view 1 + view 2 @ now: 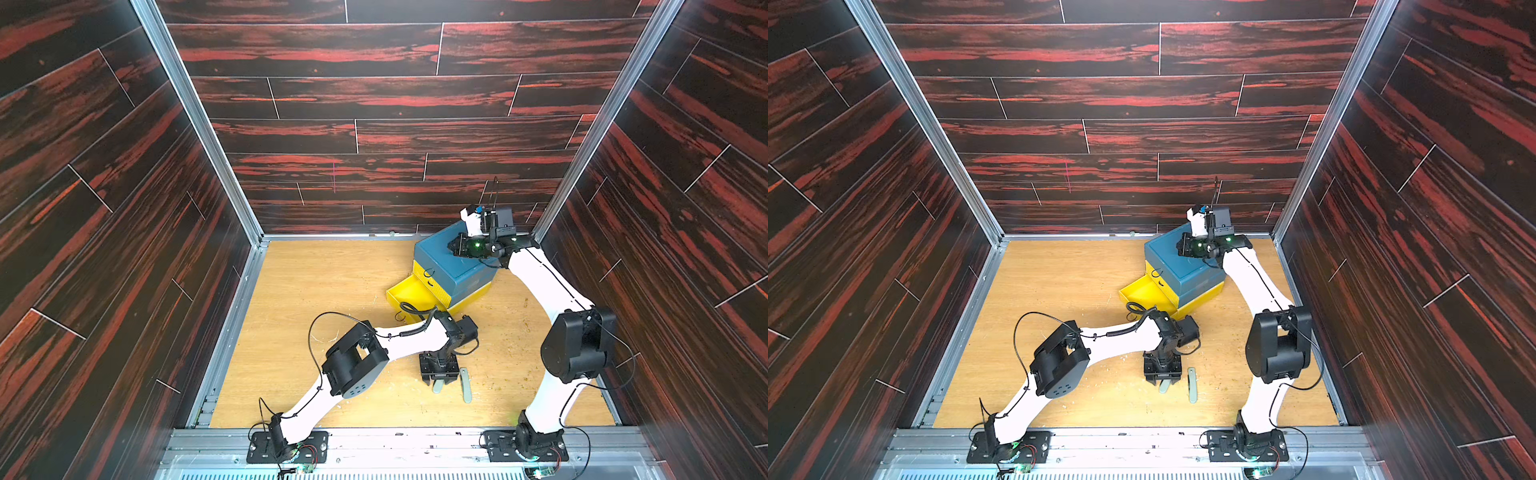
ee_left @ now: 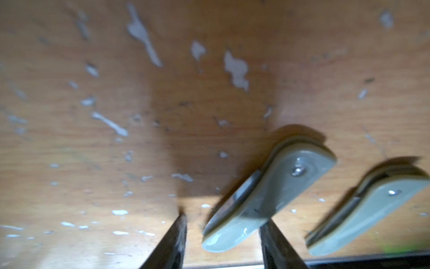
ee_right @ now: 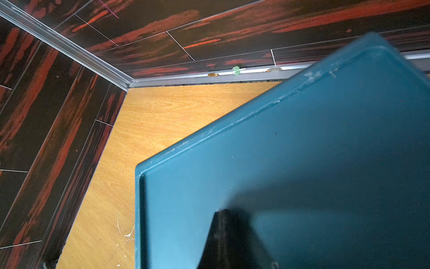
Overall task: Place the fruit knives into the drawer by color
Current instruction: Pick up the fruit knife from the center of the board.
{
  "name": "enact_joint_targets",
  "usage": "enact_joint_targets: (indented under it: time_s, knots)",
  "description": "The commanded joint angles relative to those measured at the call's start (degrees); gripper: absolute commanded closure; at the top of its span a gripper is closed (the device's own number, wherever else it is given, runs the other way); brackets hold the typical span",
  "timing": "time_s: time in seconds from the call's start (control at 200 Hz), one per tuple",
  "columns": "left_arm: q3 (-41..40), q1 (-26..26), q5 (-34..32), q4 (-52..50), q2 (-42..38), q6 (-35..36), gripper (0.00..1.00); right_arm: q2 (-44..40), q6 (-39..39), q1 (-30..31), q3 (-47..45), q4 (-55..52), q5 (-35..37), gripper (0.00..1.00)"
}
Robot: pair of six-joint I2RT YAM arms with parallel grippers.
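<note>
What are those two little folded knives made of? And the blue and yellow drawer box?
First knife and second knife: grey-green handles, probably smooth glossy plastic, with shiny metal rivets and a metal blade edge tucked in. Drawer box: likely moulded plastic, matte blue top with pale scuffs; its yellow drawer looks the same.

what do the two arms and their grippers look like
The left arm and right arm both have smooth white links joined by bulky black joint housings, on black base plates. Thin black cables loop along them; the left carries a coiled cable. The left gripper and right gripper are black with tapering fingers. A green light glows at the right wrist.
</note>
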Motion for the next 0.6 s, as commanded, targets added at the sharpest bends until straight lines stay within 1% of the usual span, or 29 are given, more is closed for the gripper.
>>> enact_joint_targets:
  time_s: [0.0, 0.13, 0.416, 0.596]
  knots:
    - [0.3, 0.5, -5.9, -4.6, -0.8, 3.1, 0.46, 6.0, -0.2, 0.1, -4.3, -18.3, 3.6, 1.0]
    - [2.6, 0.5, -6.6, -6.4, 0.8, 6.4, 0.46, 6.0, -0.1, 0.2, -3.9, -18.5, 3.6, 1.0]
    - [6.3, 0.5, -8.5, -9.5, 1.8, 11.2, 0.46, 6.0, -0.2, 0.1, -3.1, -19.0, 4.0, 1.0]
    - [6.1, 0.5, -7.6, -9.3, 2.5, 12.6, 0.46, 6.4, -0.3, 0.1, -2.4, -19.5, 4.2, 1.0]
